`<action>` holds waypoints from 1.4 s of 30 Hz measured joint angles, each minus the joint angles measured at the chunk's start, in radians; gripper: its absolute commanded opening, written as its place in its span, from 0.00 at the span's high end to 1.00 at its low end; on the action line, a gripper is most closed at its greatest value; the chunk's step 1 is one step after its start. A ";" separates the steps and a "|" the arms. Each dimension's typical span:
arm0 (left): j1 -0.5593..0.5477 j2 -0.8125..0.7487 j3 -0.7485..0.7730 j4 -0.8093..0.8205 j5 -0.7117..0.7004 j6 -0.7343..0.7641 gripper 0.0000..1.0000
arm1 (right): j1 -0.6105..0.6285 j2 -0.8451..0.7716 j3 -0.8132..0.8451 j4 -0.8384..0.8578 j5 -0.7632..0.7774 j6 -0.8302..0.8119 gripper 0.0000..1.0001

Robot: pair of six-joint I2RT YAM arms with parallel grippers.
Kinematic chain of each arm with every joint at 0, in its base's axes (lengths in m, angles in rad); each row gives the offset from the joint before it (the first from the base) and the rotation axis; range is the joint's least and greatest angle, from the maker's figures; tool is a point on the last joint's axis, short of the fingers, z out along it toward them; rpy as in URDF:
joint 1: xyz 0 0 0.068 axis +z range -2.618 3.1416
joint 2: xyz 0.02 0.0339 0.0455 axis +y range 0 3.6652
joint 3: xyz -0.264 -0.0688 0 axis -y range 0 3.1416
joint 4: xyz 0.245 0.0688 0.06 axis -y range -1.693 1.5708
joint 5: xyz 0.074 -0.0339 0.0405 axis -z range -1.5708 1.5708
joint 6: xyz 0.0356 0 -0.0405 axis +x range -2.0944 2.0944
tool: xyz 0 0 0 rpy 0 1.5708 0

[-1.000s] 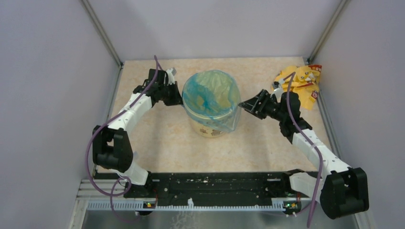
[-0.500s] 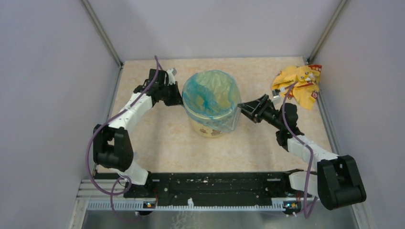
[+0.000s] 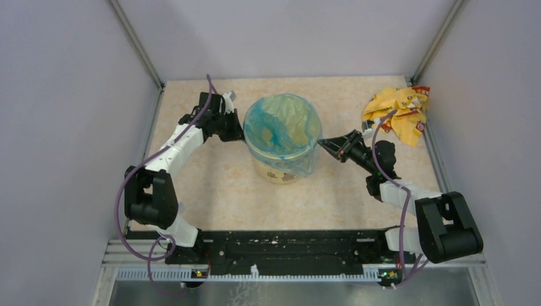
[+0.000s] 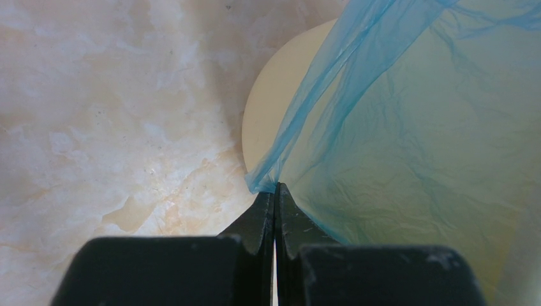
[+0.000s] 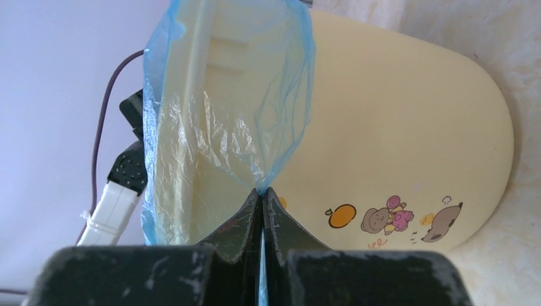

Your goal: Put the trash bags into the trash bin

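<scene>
The blue bag (image 3: 281, 124) already lines the bin (image 3: 275, 172), its mouth stretched over the rim. The left end effector (image 4: 275, 189) and right end effector (image 5: 261, 191) each clamp its edge, on opposite sides. Likely remaining: settle the hem and let go.

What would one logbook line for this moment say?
left end effector: shut on thin blue plastic film bag | right end effector: shut on bag | bag: spread over mouth of pale yellow round plastic bin

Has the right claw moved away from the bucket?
No. The right gripper stays at the right rim of the trash bin, shut on the trash bag; it only turned and closed there.
</scene>
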 measured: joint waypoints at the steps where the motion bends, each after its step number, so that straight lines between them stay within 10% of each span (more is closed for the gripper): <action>1: 0.000 0.000 -0.001 0.000 -0.001 0.000 1.00 | 0.000 0.000 0.000 -0.006 0.001 -0.007 1.00; 26: 0.000 0.042 -0.042 0.014 -0.097 0.006 1.00 | 0.000 -0.084 0.259 -0.739 0.209 -0.474 1.00; 42: -0.005 0.062 -0.053 0.028 -0.116 0.015 1.00 | 0.078 0.008 0.337 -0.906 0.290 -0.622 1.00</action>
